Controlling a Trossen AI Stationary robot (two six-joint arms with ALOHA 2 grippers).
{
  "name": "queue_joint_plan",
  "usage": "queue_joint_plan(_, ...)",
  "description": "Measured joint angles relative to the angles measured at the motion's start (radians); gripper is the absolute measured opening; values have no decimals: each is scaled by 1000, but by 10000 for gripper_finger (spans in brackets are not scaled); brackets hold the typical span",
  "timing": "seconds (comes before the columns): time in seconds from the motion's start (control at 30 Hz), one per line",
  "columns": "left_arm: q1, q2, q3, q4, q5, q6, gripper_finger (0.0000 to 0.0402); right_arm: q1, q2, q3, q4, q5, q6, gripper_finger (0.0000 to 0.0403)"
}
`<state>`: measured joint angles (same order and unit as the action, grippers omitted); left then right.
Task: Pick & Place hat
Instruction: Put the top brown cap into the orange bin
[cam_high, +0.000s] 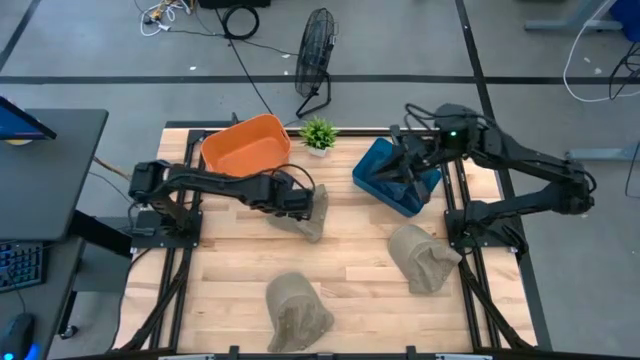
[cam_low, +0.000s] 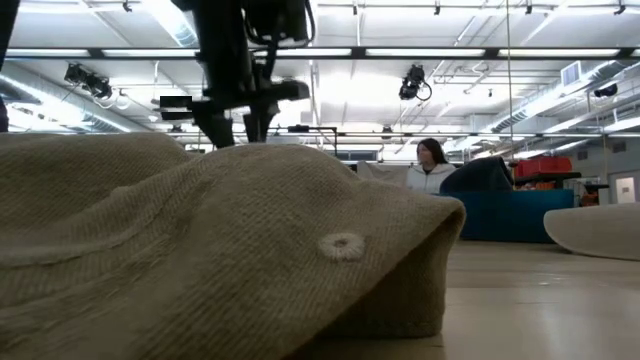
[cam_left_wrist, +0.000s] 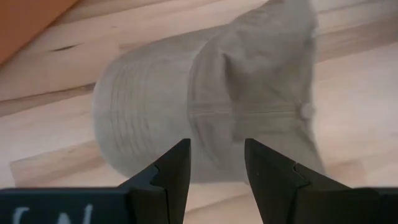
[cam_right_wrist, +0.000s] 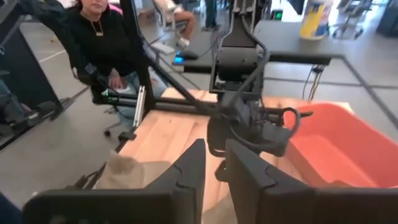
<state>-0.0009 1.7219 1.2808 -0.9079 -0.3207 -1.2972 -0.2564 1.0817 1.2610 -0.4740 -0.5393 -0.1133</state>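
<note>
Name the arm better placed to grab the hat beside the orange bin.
Left. The left gripper hangs open right over that hat, while the right gripper sits across the table above the blue bin.

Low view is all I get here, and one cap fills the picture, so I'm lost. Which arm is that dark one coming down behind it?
Observer: The left arm; its gripper is over a tan hat beside the orange bin.
Operator: Has it grabbed the hat?
Observer: No. In its wrist view the fingers are apart above the hat, not closed on it.
Operator: How many hats are there?
Observer: Three: that one, a front hat, and a right hat.
</note>
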Motion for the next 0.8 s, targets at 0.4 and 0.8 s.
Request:
queue_joint_plan(0.4, 17, 130, 0, 36, 0, 0, 156, 33, 93, 0, 8, 61, -22, 141)
queue_joint_plan(0.8, 71, 155, 2, 55, 26, 118, 81, 32, 95, -1, 2, 61, -26, 141)
